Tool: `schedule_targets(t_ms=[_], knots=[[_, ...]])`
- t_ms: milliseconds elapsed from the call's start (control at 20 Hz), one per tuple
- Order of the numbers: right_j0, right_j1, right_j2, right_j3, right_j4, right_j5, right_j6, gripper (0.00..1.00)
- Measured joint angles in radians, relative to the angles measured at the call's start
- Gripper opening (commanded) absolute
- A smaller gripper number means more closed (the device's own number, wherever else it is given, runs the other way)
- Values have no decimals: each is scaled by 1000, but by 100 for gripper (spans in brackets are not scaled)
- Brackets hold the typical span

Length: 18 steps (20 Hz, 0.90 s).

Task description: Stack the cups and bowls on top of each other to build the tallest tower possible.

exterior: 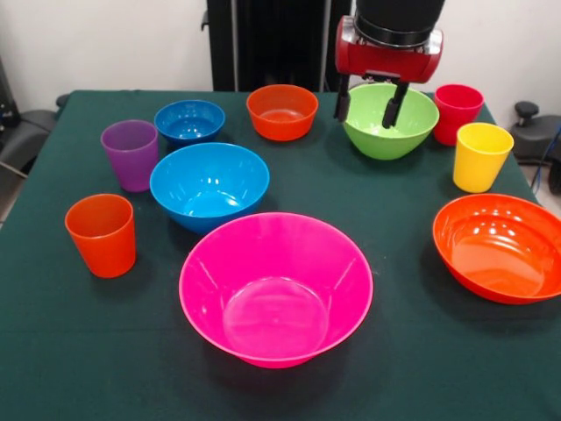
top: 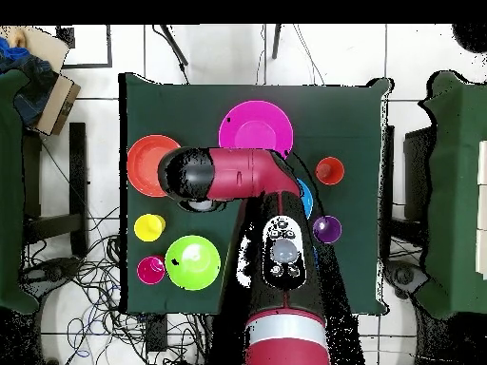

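My gripper is open and empty. It hangs high over the table in front of the green bowl. The red cup and the yellow cup stand to the right of that bowl. The large pink bowl sits at the front centre, with the large blue bowl behind it. A small blue bowl and a small orange bowl are at the back. The purple cup and the orange cup stand at the left. Nothing is stacked.
A large orange bowl sits at the table's right edge. In the overhead view my arm covers the table's middle and hides the blue bowls. The dark green cloth covers the table.
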Motion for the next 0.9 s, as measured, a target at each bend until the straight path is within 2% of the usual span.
schedule_targets(t_ms=[550, 900], knots=[[0, -26, 0, -9, 0, 5, 0, 100], [0, -26, 0, -28, 0, 42, 0, 100]])
